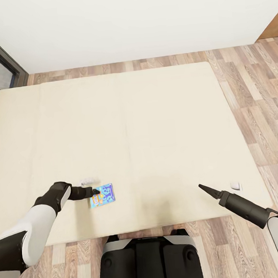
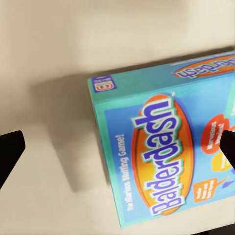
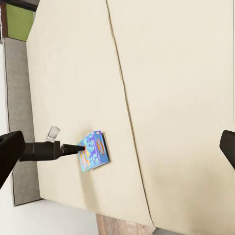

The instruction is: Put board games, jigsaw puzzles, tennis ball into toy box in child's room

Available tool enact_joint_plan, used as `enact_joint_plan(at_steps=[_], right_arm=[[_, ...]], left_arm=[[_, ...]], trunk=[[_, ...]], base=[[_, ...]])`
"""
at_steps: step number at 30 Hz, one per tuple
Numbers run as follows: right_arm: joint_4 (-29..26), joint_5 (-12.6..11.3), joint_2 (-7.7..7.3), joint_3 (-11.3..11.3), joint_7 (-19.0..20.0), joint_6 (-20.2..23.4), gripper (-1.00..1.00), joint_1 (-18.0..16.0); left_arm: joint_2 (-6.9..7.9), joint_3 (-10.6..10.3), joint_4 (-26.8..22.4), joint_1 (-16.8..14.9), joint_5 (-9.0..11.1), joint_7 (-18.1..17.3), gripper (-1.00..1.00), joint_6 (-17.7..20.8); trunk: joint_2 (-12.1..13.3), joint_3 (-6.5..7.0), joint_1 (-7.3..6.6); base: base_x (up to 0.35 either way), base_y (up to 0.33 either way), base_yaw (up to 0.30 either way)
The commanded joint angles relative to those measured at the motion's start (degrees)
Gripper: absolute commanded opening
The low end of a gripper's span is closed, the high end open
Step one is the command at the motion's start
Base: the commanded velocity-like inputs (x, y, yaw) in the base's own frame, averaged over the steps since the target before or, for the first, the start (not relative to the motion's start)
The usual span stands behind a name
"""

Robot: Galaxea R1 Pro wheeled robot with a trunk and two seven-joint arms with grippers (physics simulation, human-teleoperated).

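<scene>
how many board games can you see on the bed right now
1: a small blue board game lies flat near the bed's near edge, right at the left tool. A second may be out of frame.

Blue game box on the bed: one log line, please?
left claw: open, at blue board game | game: flat on bed | right claw: apart

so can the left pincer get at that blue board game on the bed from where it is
Probably yes: the left pincer is open right at the blue board game's edge on the bed, with nothing in between.
</scene>
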Motion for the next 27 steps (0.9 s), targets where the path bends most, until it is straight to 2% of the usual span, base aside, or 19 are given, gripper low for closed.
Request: enact_joint_plan(at_steps=[1, 22, 27], right_arm=[[0.0, -0.1, 0.0, 0.0, 0.0, 0.3, 1.0, 0.0], [0.1, -0.3, -0.03, 0.0, -0.5, 0.2, 1.0, 0.0], [0.1, -0.4, 0.02, -0.1, -0.3, 0.2, 1.0, 0.0]], left_arm=[[-0.03, 0.5, -0.1, 0.0, -0.6, -0.4, 1.0, 0.2], [-0.11, 0.5, 0.0, 1.1, -0.6, -0.7, 1.0, -1.3], [-0.12, 0.5, 0.0, 1.2, -0.6, -0.7, 1.0, -1.5]], trunk=[[-0.1, -0.06, 0.03], [-0.1, -0.06, 0.03], [-0.1, -0.06, 0.03]], base=[[0.0, 0.0, 0.0], [0.0, -0.001, 0.0], [0.0, -0.141, 0.0]])
